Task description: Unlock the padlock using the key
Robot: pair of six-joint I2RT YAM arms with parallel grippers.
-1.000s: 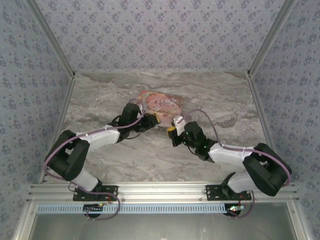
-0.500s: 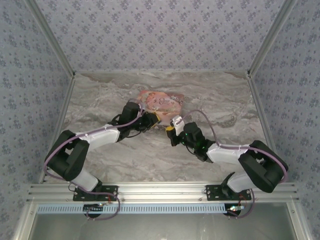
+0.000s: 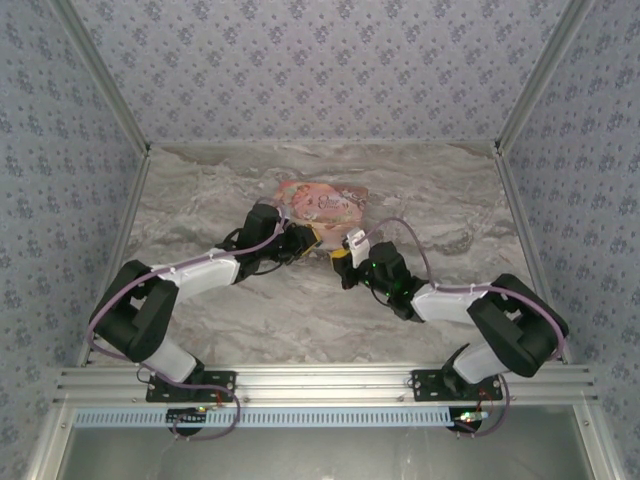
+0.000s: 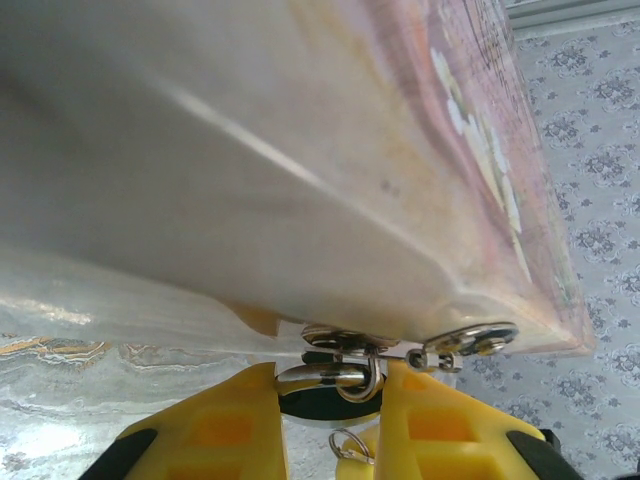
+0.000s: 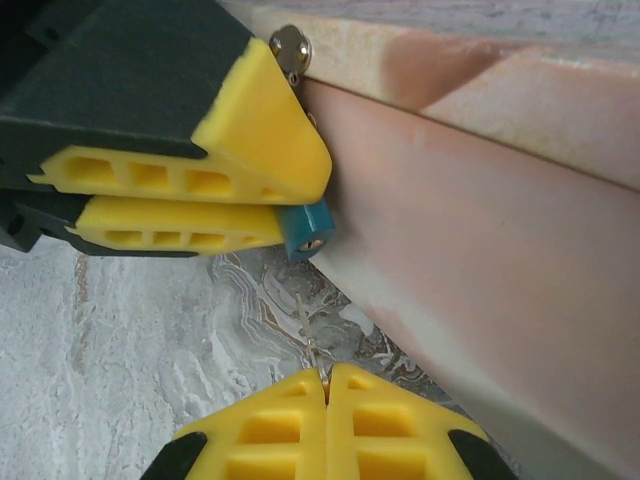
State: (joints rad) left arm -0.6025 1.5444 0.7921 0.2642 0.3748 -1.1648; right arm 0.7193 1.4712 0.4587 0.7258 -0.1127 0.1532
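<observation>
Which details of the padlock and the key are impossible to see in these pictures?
- Right wrist view: the key's head is hidden inside the shut right gripper.
- Left wrist view: the padlock's teal body is hidden between the left gripper's fingers.
- Top external view: both are too small to tell.

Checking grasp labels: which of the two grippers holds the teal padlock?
The left gripper: it clamps the padlock beside the pink box, while the right gripper pinches the key.
</observation>
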